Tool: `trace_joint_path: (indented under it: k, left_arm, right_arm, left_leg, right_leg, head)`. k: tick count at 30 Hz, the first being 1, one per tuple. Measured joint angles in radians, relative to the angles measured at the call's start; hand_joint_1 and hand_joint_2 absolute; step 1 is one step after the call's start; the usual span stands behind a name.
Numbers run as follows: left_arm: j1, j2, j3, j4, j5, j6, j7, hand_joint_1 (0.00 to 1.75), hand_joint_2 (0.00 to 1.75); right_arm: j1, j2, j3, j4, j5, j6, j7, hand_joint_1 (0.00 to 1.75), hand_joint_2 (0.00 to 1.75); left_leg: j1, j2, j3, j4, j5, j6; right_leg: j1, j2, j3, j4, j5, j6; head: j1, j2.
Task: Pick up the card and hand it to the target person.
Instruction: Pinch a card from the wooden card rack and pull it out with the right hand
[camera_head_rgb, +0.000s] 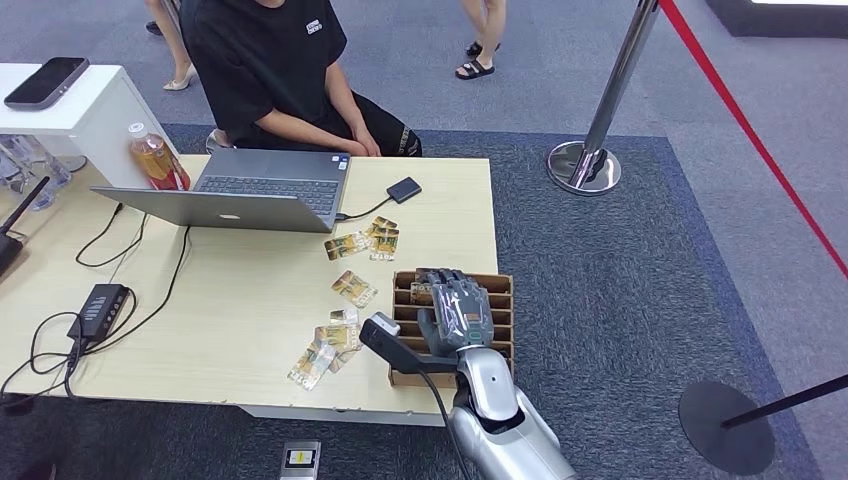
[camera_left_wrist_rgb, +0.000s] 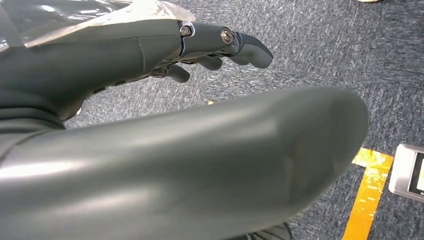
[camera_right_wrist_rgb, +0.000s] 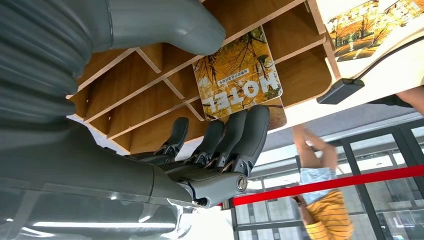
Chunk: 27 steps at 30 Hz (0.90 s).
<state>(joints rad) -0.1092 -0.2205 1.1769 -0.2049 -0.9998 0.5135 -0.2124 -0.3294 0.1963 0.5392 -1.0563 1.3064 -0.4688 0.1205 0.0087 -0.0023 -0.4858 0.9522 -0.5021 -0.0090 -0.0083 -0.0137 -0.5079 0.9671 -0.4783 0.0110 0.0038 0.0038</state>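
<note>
At the near right corner of the pale table (camera_head_rgb: 240, 300), the robot's right hand (camera_head_rgb: 455, 305) hangs over a wooden slotted box (camera_head_rgb: 503, 320), fingers (camera_right_wrist_rgb: 250, 132) spread a little and bent down toward one hotel card (camera_right_wrist_rgb: 236, 75) lying in a far compartment. Thumb and fingers stand on either side of the card without touching it, so the hand holds nothing yet. To do this well, I'd judge the fingertips should slide under the card's free edge while the thumb presses from above, since the dividers leave little room and a flat card slips easily. The left hand (camera_left_wrist_rgb: 220, 45) hangs low beside the robot over the carpet, fingers loosely curled with nothing in them.

Counting: two cards in the box that I can make out; on the tabletop left of it, loose cards (camera_head_rgb: 354, 288) in three clusters, too overlapped for an exact count. One laptop (camera_head_rgb: 250, 195), one bottle (camera_head_rgb: 155, 158), several small black devices (camera_head_rgb: 404, 189). One person in black (camera_head_rgb: 275, 60) sits at the far side, presumably the one to receive the card.
</note>
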Motion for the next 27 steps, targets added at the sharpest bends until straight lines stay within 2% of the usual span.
trace_joint_path:
  k: [27]
  left_arm:
    - [0.000,0.000,-0.001,0.000,-0.004,-0.009,-0.012,0.00,0.00]
  right_arm:
    - [-0.002,0.000,-0.001,0.000,-0.012,-0.001,0.015,0.70,1.75]
  left_leg:
    - [0.000,0.000,0.000,0.000,0.000,0.000]
  right_leg:
    - [0.000,0.000,0.000,0.000,0.000,0.000]
  head:
    - [0.000,0.000]
